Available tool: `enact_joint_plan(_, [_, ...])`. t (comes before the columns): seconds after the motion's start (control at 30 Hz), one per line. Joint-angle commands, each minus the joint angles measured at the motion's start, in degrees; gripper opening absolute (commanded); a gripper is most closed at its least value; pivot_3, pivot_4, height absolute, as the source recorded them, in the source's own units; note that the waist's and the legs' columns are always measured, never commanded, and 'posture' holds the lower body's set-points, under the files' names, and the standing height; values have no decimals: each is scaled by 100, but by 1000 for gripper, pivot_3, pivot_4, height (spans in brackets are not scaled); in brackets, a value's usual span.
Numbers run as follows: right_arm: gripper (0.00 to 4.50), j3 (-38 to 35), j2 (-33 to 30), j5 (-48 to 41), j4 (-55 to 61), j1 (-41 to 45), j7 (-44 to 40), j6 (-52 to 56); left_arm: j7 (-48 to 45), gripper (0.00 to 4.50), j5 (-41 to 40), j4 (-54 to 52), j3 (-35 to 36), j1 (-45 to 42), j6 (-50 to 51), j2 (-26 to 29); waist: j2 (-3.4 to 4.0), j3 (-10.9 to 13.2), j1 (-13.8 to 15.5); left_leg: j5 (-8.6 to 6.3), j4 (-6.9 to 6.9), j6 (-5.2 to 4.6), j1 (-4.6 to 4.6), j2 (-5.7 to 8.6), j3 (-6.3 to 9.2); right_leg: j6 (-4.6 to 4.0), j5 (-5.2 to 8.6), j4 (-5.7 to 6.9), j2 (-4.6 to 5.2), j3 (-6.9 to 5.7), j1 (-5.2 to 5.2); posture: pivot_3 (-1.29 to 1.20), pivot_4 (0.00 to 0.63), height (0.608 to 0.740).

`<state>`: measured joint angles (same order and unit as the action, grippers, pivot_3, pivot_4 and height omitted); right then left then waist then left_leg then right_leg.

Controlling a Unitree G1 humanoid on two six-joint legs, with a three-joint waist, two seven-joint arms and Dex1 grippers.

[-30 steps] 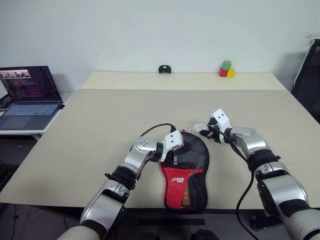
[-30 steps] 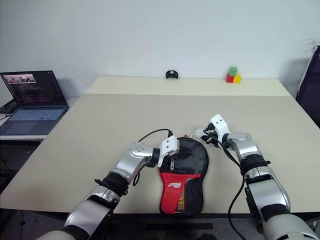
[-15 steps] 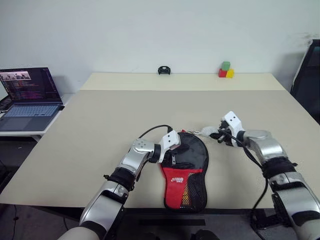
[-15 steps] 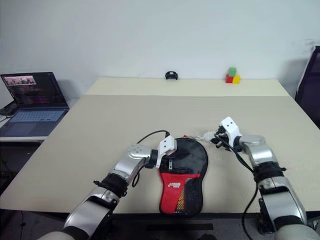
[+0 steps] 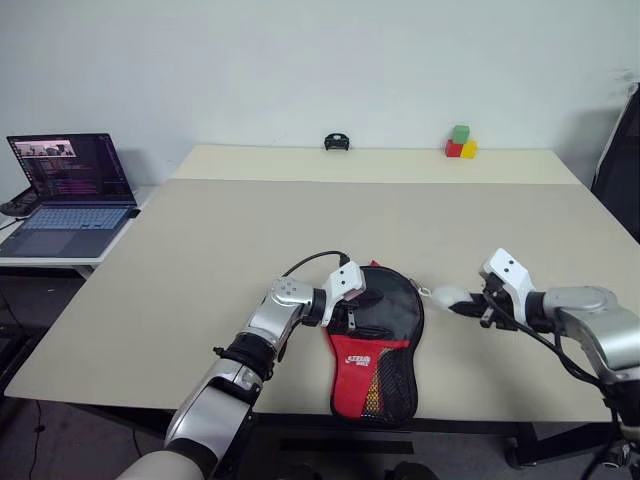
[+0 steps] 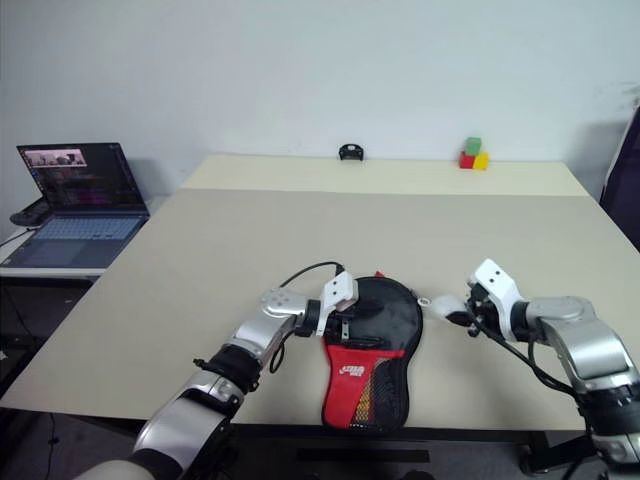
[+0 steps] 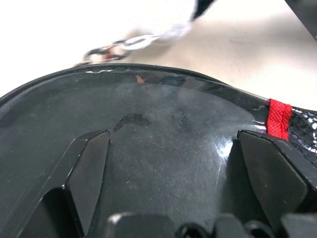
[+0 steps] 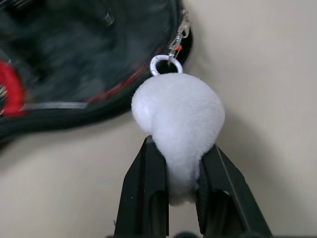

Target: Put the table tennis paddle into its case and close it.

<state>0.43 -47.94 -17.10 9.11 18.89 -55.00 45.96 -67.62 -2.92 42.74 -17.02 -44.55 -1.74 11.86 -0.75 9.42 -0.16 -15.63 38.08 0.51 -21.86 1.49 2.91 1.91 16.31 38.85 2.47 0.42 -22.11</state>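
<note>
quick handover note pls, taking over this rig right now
Left gripper: open, fingers spread over the round end of the case, steadying it.
Right gripper: shut on the white fluffy pull, which hangs by a ring from the zipper at the case's rim.
Case lies flat at the table's near edge; whether the paddle is inside, I cannot tell.
Left: finish zipping and check the rim is shut all round.
</note>
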Motion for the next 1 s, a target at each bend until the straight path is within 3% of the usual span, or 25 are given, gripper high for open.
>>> enact_joint_plan(0.03, [288,-403,-340,-364,744,-435,-148,358,3,4500,262,414,-147,121,53,15,-2,-1,9,0,0,0,1,0,0,1,0,0,0,0,1,0,150,740])
enact_joint_plan(0.37, [276,-903,-806,-1275,2431,-1831,-133,1160,22,4500,270,639,-112,-63,-52,-131,-14,-6,28,-1,1,0,7,-1,10,8,4,-12,-17,-9,18,0,150,740])
enact_joint_plan(0.77, [276,-1487,-953,-1898,3298,-2877,55,1645,65,4500,381,1139,-116,-425,-204,-479,-24,-6,108,-1,2,1,9,-1,30,36,16,-37,-17,-32,43,0,150,740])
enact_joint_plan(1.0, [273,-2350,-901,-2258,3889,-4039,30,1889,204,4500,489,1608,-106,-743,-372,-896,-21,-11,175,-2,-2,1,2,-1,75,41,14,-90,-17,-103,78,0,150,740])
